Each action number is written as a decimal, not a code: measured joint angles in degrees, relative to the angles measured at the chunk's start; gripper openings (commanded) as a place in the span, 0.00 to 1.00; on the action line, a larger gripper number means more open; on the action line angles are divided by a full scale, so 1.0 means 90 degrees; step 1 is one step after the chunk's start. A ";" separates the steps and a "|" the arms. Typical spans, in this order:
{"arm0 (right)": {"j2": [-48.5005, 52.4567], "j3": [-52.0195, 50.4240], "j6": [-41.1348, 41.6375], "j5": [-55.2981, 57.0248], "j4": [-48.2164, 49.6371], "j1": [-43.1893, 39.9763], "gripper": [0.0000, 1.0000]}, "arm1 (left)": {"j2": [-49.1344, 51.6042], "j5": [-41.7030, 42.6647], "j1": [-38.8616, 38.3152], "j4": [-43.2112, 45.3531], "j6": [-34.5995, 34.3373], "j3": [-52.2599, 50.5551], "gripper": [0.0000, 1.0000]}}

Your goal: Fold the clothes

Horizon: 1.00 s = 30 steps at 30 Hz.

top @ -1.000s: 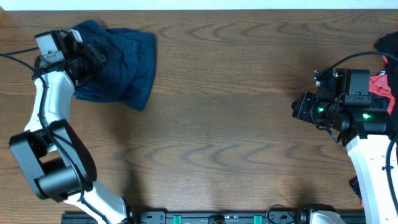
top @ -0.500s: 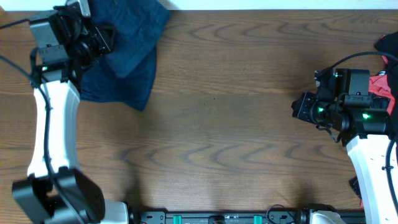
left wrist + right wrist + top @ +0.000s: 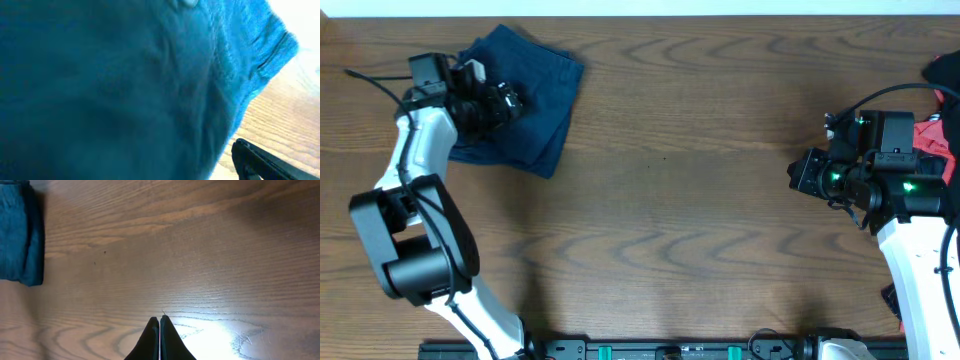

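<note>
left gripper point(image 3: 503, 103) back from the table's point(image 3: 670, 220) far edge, shorts point(image 3: 535, 90) now lying doubled at its far-left corner, fold probably laid; grip unreadable against cloth; right gripper point(image 3: 159, 330) pinched together, idle over the table's right side.

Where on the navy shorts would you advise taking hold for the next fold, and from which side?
Probably the pointed corner of the shorts nearest the table's centre, approached from the bare wood there: it juts out flat with stacked edges exposed, and lies clear of the left gripper.
</note>
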 measured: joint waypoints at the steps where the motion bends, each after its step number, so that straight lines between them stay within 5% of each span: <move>1: 0.0000 0.0000 0.0000 -0.0002 0.0005 0.0000 0.03 | -0.0119 -0.0007 0.0049 -0.0044 -0.0002 0.0000 0.96; 5: 0.0000 0.0000 0.0000 -0.0015 0.0061 0.0000 0.03 | -0.0843 -0.0012 0.0206 -0.0228 -0.0007 0.0000 0.97; 9: 0.0000 0.0000 0.0000 -0.0017 0.0070 0.0000 0.03 | -0.1676 -0.0015 0.0231 -0.0527 -0.0039 0.0007 0.77; 13: 0.0000 0.0000 0.0000 -0.0019 0.0114 0.0000 0.04 | -0.1982 -0.0194 0.0058 -0.1134 0.0141 0.0032 0.78; 20: 0.0000 0.0000 -0.0007 -0.0019 0.0165 0.0000 0.04 | -0.1418 -0.1081 -0.0177 -0.1348 0.0168 -0.0442 0.79; 28: 0.0000 0.0000 -0.0032 -0.0019 0.0206 0.0000 0.05 | -0.0355 -0.0469 -0.0194 -0.0712 0.0206 -0.0840 0.78; 30: 0.0000 0.0000 -0.0044 -0.0019 0.0204 0.0000 0.05 | -0.0238 -0.0355 -0.0233 -0.0510 0.0243 -0.0867 0.70</move>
